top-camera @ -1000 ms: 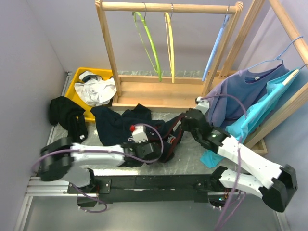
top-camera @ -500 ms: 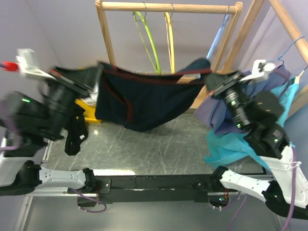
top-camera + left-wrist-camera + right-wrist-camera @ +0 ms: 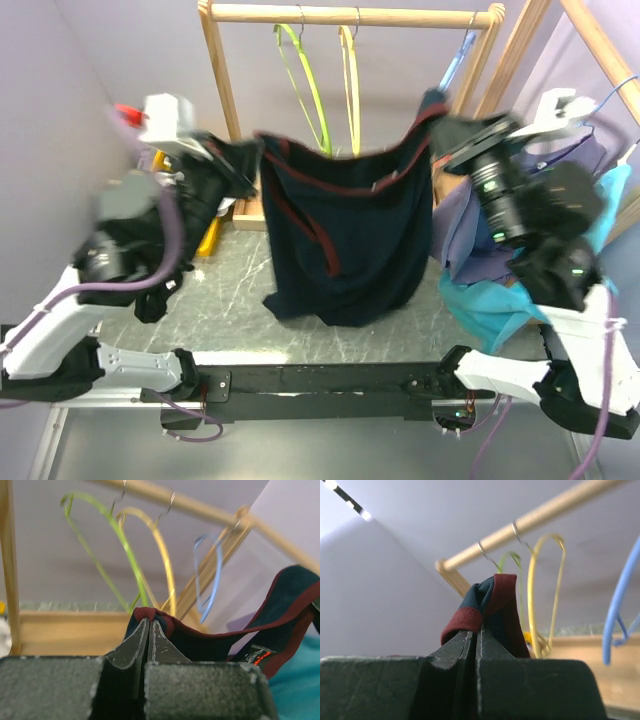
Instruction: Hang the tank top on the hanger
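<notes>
The tank top [image 3: 345, 230] is held spread between the arms, one red-trimmed strap clamped in the left fingers [image 3: 132, 645], the other in the right fingers [image 3: 455, 647]. The hanger [image 3: 305, 85] hangs on the rail [image 3: 350, 15] beyond them. Only the strap tips are pinched: a strap may be pulled free by overstretching, or the yellow hanger [image 3: 352, 90] snagged instead.

Navy, red-trimmed tank top [image 3: 350, 240]; lime hanger [image 3: 305, 85]

Pale lilac walls [image 3: 150, 50] close the space on the left and behind. A grey marbled table [image 3: 235, 275] carries a wooden rack [image 3: 400, 16] with a round top rail. A second, slanted wooden frame [image 3: 600, 52] stands at the right. The light is soft and even.
</notes>
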Robot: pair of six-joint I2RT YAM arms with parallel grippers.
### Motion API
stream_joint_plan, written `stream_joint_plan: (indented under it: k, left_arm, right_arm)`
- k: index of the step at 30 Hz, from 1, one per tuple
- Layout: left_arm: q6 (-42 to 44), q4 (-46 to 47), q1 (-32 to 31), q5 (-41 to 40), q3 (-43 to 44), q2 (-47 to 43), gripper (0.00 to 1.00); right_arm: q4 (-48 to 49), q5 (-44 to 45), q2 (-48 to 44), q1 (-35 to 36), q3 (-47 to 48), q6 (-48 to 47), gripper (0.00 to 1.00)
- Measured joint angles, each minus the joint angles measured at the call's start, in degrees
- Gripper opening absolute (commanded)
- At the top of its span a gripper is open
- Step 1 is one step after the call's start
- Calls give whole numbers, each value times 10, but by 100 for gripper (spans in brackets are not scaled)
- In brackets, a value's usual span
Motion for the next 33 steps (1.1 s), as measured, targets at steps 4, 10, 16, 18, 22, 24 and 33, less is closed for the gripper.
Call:
stream_joint_plan:
  k: [4,10,16,18,22,24,33]
  left_arm:
    - [-64,-26,66,56,-159,-56,1]
    - [-175,-41,152,179,-485,-169,2]
    - [-240,-43,189,278,-628,-181,20]
    - [-249,-40,192,293,-629,-165,43]
    - [-252,-60,193,298,-591,-141,53]
    - [-247,-80,193,296,-542,-136,62]
    - [-174,-126,225,238,-54,48,59]
  right_arm:
    - [17,-16,-53,0,-178,23,0]
    - [15,-39,-116,13,-488,83,0]
    - [16,-54,-141,18,-668,137,31]
    - [19,-57,-132,20,-692,151,47]
    - [24,-57,-123,23,-707,147,65]
    - [27,-56,-123,24,-705,143,68]
    - [23,-52,-134,26,-668,119,78]
